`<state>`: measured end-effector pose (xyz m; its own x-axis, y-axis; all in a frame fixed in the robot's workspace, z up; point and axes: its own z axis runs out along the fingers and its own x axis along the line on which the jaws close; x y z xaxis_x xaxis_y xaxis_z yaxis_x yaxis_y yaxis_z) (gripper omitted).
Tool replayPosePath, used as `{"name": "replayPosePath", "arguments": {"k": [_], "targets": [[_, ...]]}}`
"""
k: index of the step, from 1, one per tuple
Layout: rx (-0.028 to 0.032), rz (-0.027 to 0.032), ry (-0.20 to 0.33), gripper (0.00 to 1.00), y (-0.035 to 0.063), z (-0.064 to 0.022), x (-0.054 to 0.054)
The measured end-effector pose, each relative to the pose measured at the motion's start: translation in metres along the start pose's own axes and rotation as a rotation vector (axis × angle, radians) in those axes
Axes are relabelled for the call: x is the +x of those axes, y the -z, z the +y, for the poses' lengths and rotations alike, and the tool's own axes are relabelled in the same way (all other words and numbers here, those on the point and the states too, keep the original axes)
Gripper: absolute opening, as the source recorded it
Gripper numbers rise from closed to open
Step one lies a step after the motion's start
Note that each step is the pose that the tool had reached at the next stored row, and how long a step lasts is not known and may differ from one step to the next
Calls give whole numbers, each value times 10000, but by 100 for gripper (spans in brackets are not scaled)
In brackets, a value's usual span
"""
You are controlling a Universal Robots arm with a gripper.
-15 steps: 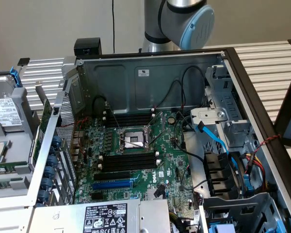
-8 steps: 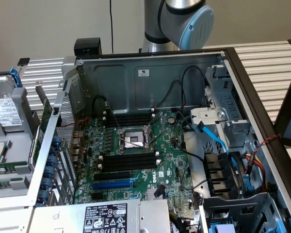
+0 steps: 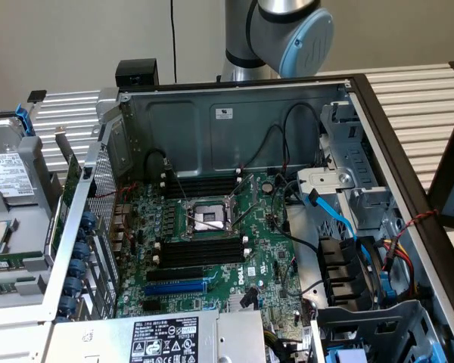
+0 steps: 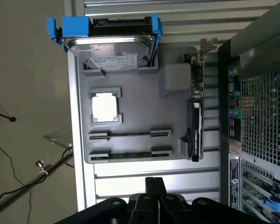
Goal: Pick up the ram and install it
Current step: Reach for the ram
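The ram (image 4: 129, 154) is a thin green stick lying edge-on between two grey holders at the near end of a grey parts tray (image 4: 140, 93). My gripper (image 4: 155, 182) hangs above the slatted table just short of that tray, a little way from the ram. Its black fingers are shut together with nothing between them. In the exterior view the open computer case shows the motherboard, with black memory slots (image 3: 203, 252) in front of the processor socket (image 3: 209, 219) and more slots (image 3: 200, 186) behind it.
The tray also carries a hard drive (image 4: 113, 51) in a blue bracket, a processor chip (image 4: 105, 106) and an upright expansion card (image 4: 196, 116). The case's perforated back wall (image 4: 261, 116) stands beside the tray. A blue expansion slot (image 3: 175, 287) and loose cables (image 3: 329, 212) lie inside the case.
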<state>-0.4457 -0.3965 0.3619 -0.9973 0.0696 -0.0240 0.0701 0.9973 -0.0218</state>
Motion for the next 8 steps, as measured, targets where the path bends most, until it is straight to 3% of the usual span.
{"name": "replayPosePath", "arguments": {"k": [8], "targets": [[2,1,14,10,-9,40,60]]}}
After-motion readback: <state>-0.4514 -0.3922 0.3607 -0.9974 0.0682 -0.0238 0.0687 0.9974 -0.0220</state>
